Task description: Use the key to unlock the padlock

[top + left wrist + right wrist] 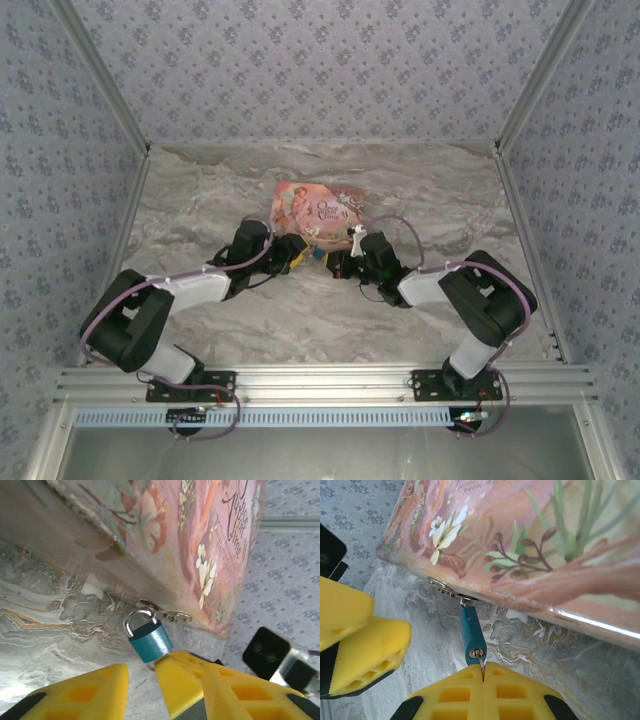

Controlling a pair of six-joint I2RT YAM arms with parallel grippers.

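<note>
Find padlock (471,635) hooked by thin shackle to small metal clasp (442,587) on near lower edge of pink illustrated box (530,550), low over marble tabletop (555,665), keyhole end toward R gripper (484,680). Hanging from clasp, not resting on marble.

See R gripper pinched tight on key (480,664), w/ tip at keyhole or just inside; depth not possible to judge. See L gripper (390,621) spread open just beside padlock, holding nothing.

Handling, as judgement only:
- Padlock: prob. very light, rigid metal, smooth painted sides, so a bit slippery. Free to swing and twist on clasp, so likely to rotate away under any key torque.
- Best to take hold w/ L fingers on the two flat teal faces, approx mid-body, away from shackle and keyhole.
- Key: thin, stiff, but easy to bend or to slip between pads. Keep in line w/ lock axis, turn w/o side force.
- Box: prob. light too, maybe sliding if pulled through clasp, so avoid tugging.
</note>
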